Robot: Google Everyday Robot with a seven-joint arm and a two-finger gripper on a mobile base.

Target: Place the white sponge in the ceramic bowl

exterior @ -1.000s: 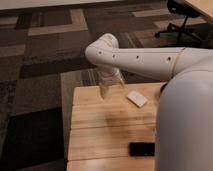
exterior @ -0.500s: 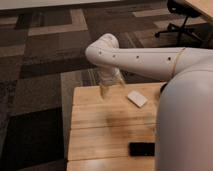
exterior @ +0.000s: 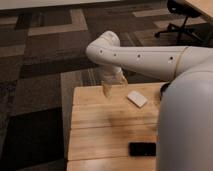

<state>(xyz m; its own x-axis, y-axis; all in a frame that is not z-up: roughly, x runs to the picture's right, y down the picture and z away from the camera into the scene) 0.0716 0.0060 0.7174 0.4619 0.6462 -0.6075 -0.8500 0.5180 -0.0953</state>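
Observation:
The white sponge (exterior: 136, 98) lies flat on the wooden table (exterior: 100, 125), towards its far right. My gripper (exterior: 113, 85) hangs from the bent white arm (exterior: 145, 57) over the table's far edge, a short way left of the sponge and apart from it. Its fingers point down, open, with nothing between them. The ceramic bowl is mostly hidden by my white body.
A black phone (exterior: 142, 148) lies near the table's front right. My white body (exterior: 187, 125) covers the table's right side. Patterned dark carpet surrounds the table, and an office chair base (exterior: 175, 27) stands at the far right.

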